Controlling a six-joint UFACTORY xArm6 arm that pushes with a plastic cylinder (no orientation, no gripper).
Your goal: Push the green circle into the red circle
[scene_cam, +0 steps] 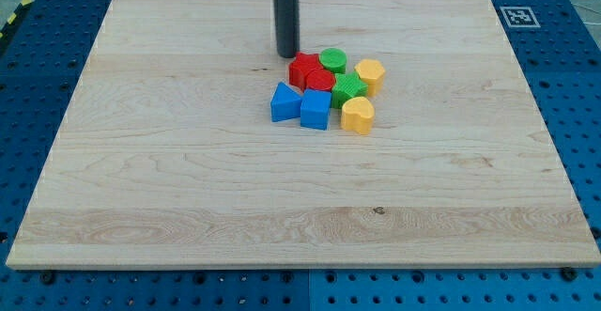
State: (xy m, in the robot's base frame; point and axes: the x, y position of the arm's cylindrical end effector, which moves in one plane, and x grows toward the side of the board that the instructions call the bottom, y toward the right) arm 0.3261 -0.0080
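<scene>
Fingers are absent on this arm: its rod ends in a bare tip (286, 54), holding nothing, resting on the board (169, 189) just left of the red star (301, 68). Green circle (332, 61) sits at the cluster's top, seemingly touching the red circle (320, 81) below it. Contact looks made, so little remains. Blue, yellow and green blocks crowd around.

A straight, dark grey cylindrical rod with a faint sheen, smooth and unmarked, ending in my tip (286, 54).
</scene>
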